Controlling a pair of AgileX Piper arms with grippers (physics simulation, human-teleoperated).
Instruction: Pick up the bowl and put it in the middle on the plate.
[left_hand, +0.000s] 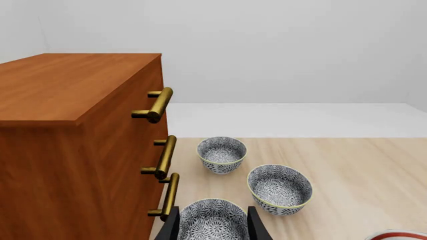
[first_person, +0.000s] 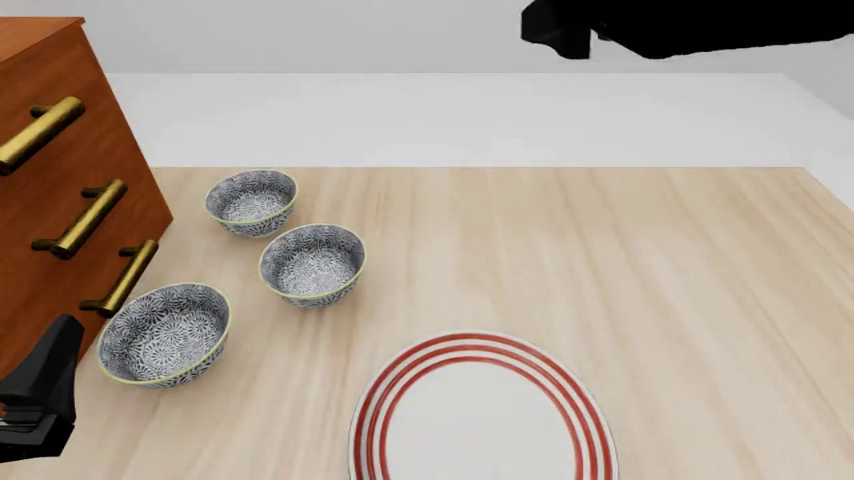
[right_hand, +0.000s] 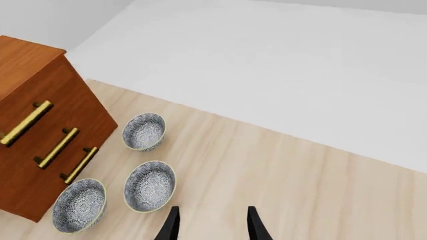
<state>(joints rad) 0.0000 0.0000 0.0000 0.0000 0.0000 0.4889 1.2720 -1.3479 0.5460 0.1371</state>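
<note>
The bowl (first_person: 164, 333) nearest the left arm sits on the wooden table (first_person: 601, 260), close beside the brown cabinet (first_person: 54, 190) with brass handles (first_person: 120, 278). The left gripper (left_hand: 212, 227) has its fingers spread wide on either side of this bowl, not closed on it. Two matching bowls (first_person: 312, 264) stand just beyond. The red-ringed plate (first_person: 481, 420) lies at the near edge. The right gripper (right_hand: 212, 225) hangs high above, fingers parted and holding nothing.
</note>
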